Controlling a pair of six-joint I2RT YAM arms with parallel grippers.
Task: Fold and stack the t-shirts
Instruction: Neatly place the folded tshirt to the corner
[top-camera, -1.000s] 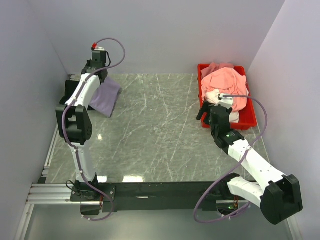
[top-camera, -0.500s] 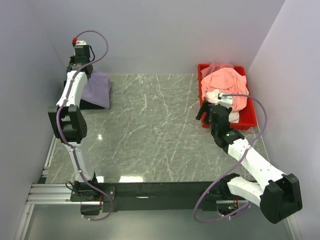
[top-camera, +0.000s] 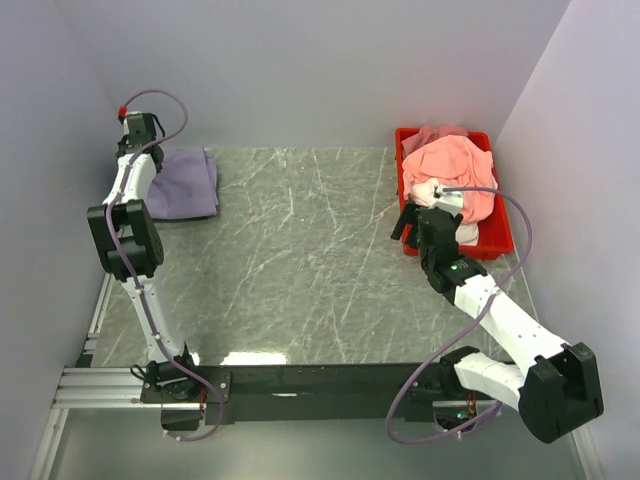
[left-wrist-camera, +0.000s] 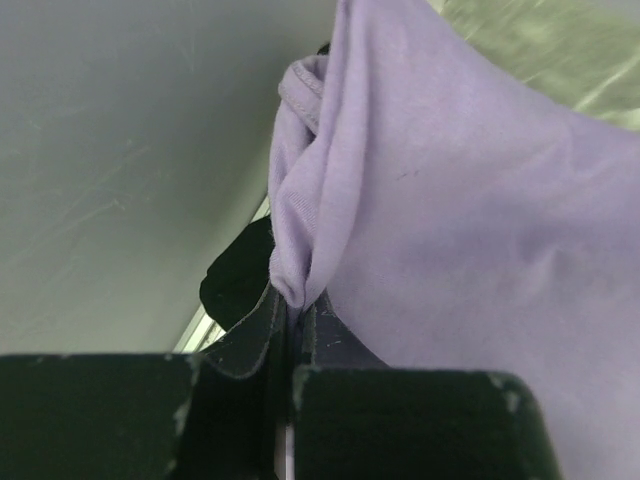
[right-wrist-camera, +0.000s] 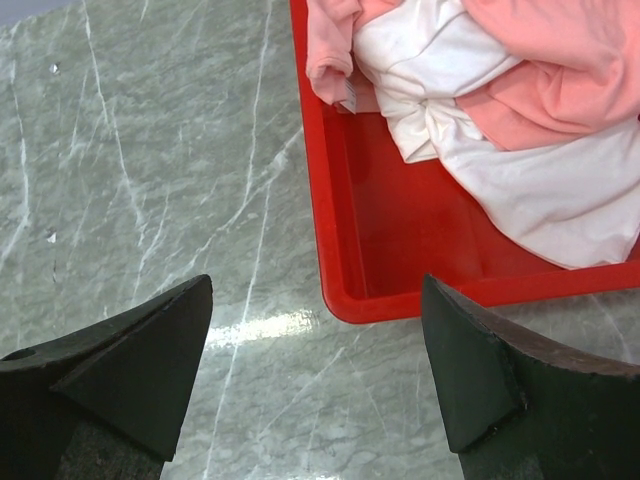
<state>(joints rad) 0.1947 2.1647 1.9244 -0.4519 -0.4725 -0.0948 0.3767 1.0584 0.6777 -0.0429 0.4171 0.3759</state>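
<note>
The lavender t-shirt (top-camera: 185, 185) lies bunched flat at the table's far left corner. My left gripper (top-camera: 147, 157) is at its left edge, shut on a fold of the lavender cloth (left-wrist-camera: 293, 290), which fills the left wrist view. The salmon-pink t-shirt (top-camera: 455, 165) and the white t-shirt (right-wrist-camera: 480, 130) lie heaped together in the red tray (top-camera: 497, 240). My right gripper (right-wrist-camera: 317, 290) hovers open over the tray's near left corner (right-wrist-camera: 340, 300), holding nothing. No black t-shirt can be made out for certain.
A dark shape (left-wrist-camera: 235, 285) shows behind the held fold; I cannot tell what it is. Grey walls close in on the left, the back and the right. The marble tabletop (top-camera: 300, 250) spreads between the two arms.
My left arm has swung left and down, dragging the lavender shirt from hanging near the middle-left into the far left corner, where it now lies flatter. The right arm has not moved.
</note>
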